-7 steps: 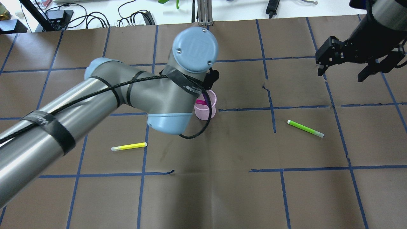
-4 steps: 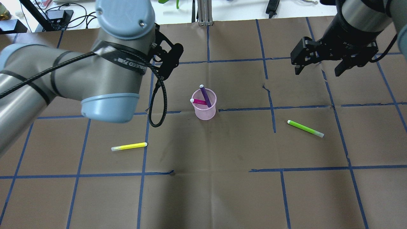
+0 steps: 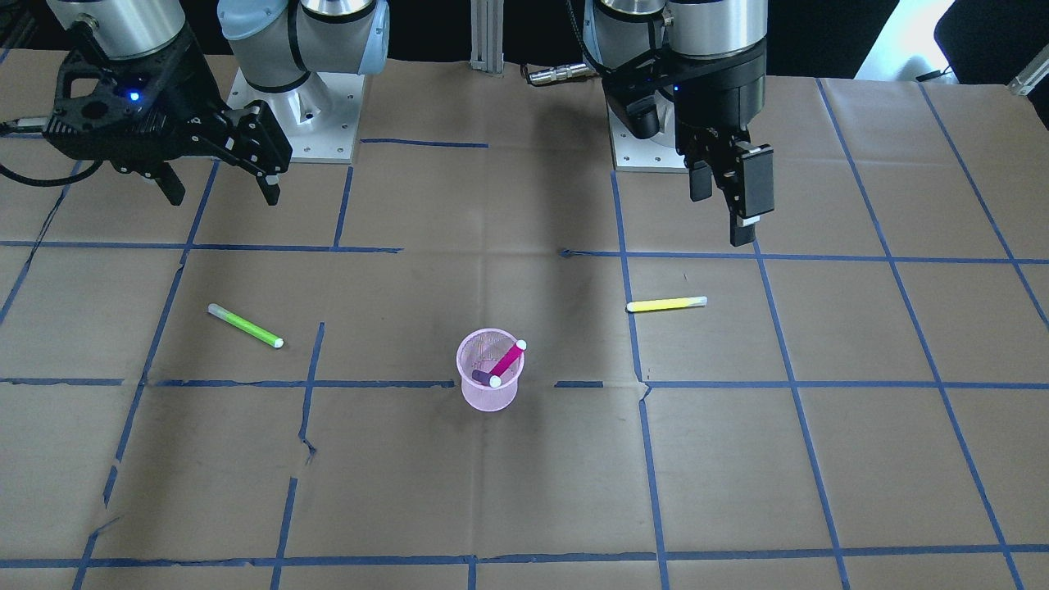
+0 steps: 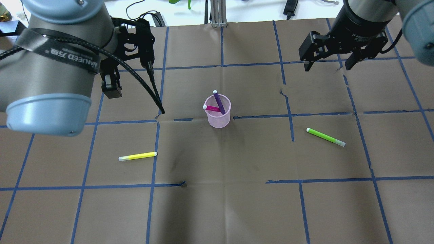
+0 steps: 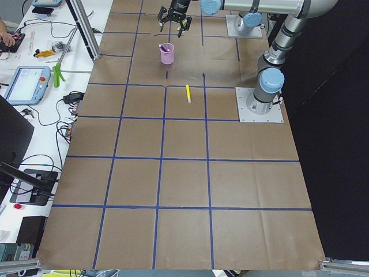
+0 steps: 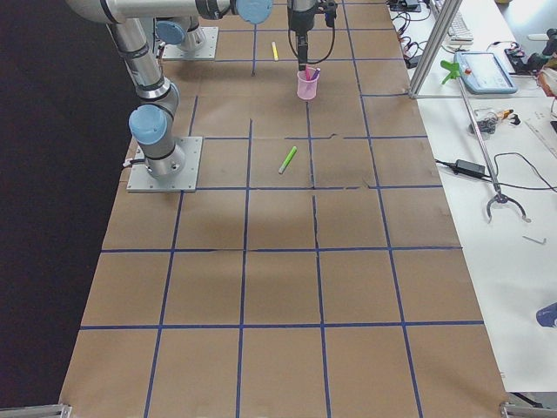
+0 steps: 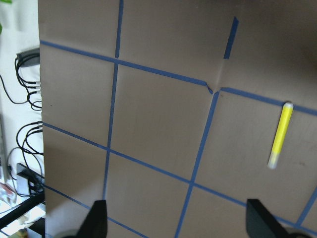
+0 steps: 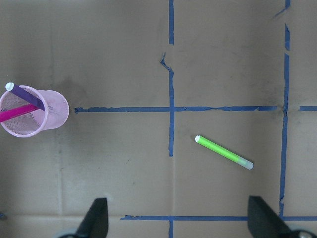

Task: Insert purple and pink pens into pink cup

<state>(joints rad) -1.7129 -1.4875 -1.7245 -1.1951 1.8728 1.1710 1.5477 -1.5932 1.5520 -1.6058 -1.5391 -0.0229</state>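
— What is closest on the table (image 4: pixel 217 210)?

— Look at the near part first. You can see a yellow pen (image 4: pixel 138 156) lying flat on the left side. A green pen (image 4: pixel 325 137) lies flat on the right side, a bit farther back. You don't need those two. The job is not about them.

— And past them?

— In the middle stands the pink cup (image 4: pixel 218 118), upright. The purple pen (image 4: pixel 219 101) is in it, leaning, with its white end poking up over the back rim. The pink pen (image 4: pixel 213 108) is in it too, leaning across the inside with its white end at the rim. So both pens you wanted are in the cup.

— What about the grippers, farther back?

— The left gripper (image 7: pixel 178 223) hangs in the air, well away from the cup. Its fingers are spread wide with nothing between them. The right gripper (image 4: pixel 328 66) is the same: fingers far apart, nothing in them, well off to the other side.

— So is anything left to do?

— I think you are done. Nothing more has to go in. At most you may pull the grippers back home.
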